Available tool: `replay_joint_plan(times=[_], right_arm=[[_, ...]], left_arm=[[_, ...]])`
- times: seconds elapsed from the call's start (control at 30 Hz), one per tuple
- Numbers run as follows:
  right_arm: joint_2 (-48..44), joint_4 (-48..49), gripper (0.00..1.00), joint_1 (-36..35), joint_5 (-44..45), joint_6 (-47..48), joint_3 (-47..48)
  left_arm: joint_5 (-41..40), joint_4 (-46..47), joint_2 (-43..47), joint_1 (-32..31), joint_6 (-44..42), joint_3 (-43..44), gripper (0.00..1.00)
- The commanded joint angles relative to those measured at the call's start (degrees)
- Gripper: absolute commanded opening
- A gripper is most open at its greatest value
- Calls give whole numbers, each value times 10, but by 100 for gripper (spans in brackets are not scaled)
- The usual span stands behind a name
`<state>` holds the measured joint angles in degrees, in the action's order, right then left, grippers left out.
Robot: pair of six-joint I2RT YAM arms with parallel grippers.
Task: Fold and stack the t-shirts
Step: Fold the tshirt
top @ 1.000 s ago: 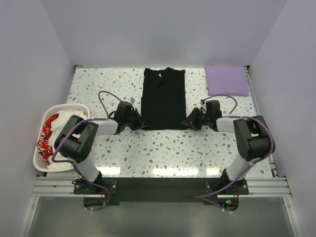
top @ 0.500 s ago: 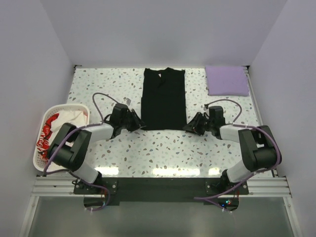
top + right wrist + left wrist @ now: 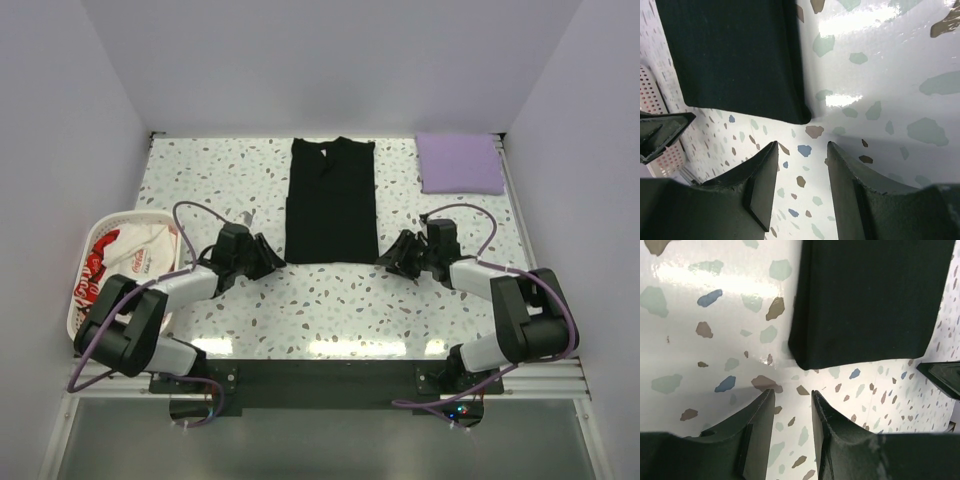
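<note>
From above, the long, flat black cloth t-shirt [image 3: 332, 200] lies in the middle of the speckled white counter [image 3: 330, 300]. It is folded into a narrow strip. The left hand [image 3: 265, 258] and the right hand [image 3: 394, 254] sit just off its two near corners. A second ago they were right at those corners. Now both have pulled back a little and let go. That looks like one fold is done, and the shirt still needs folding shorter.

A folded lavender t-shirt [image 3: 460, 163] rests in the far right corner. A white t-shirt with red letters [image 3: 135, 252] is bunched in the white plastic basket with slots [image 3: 75, 312] at the left.

The left wrist view shows what the top view cannot: the left hand's fingers are spread apart with only bare counter between them. The shirt's corner is near, not touching. The tip of the other hand peeks in at the right.

The right wrist view shows the same for the right hand: fingers apart, holding nothing, with the shirt's corner just ahead. A bit of the basket shows at the left edge.
</note>
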<state>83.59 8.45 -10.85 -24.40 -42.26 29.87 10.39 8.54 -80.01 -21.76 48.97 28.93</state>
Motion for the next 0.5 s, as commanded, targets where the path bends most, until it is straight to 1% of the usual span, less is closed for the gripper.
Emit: replay_joint_plan(times=[0.0,0.13,0.47], right_arm=[[3,12,48,0,26,16,11],[29,31,48,1,22,16,15],[54,50,47,1,28,12,14]], left_arm=[[4,38,-9,4,9,-8,40],[16,71,-26,4,13,-13,40],[26,164,-66,8,38,-36,40]])
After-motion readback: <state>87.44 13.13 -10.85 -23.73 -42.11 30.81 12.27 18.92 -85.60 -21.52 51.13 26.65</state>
